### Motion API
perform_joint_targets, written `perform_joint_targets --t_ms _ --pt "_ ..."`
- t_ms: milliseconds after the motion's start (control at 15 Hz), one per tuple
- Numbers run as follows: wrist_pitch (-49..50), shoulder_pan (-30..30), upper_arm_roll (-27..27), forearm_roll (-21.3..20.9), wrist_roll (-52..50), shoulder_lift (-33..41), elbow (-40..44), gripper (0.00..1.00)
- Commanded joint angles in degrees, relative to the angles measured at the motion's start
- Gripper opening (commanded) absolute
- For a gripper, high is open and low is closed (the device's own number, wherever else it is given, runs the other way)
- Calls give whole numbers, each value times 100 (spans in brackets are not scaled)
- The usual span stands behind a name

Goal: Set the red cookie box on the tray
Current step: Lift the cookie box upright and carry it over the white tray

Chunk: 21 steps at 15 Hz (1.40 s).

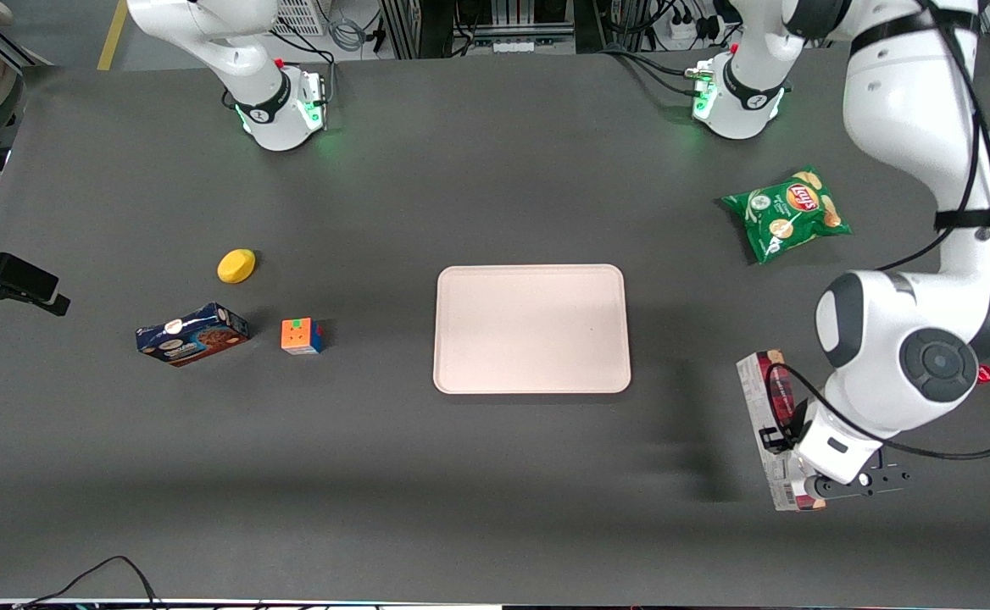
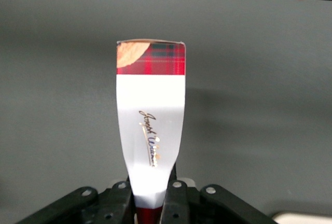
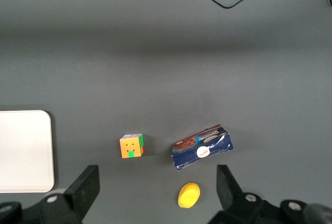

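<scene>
The table (image 1: 478, 195) looks matt, a dark grey sheet that reflects only a faint green glow by the arm bases. The tray (image 1: 532, 280) is smooth, pale plastic with a dull sheen. The red box (image 2: 150, 120) is printed cardboard, satin, its white section catching a bright glare; the end effector (image 2: 150, 195), matt black plastic with small metal screws, is clamped on it around the carton's middle. The chip bag (image 1: 785, 212) is glossy crinkled foil. The blue box (image 1: 192, 334) is shiny printed card. The cube (image 1: 302, 335) is glossy plastic. The yellow lump (image 1: 236, 265) looks smooth and matt.
</scene>
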<state>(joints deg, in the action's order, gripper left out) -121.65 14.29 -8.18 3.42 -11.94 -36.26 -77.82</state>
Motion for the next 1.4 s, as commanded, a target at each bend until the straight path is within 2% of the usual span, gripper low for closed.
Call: perform_joint_targets --t_ms 0,200,600,733,933,1133,1333 --pt "588 468 -97 -246 184 584 -58 0" --pt "975 881 -61 -141 -44 883 -102 0" --pt "942 1453 553 -255 -1275 928 -443 0" --pt "574 1629 563 -333 -1607 998 -951 0" --pt "-461 1753 685 -764 -1995 1147 -2006 0" --pt "-1761 1753 686 -773 -2022 1323 -3087 0" --pt "-1985 1753 808 -773 -2136 1376 -3371 0"
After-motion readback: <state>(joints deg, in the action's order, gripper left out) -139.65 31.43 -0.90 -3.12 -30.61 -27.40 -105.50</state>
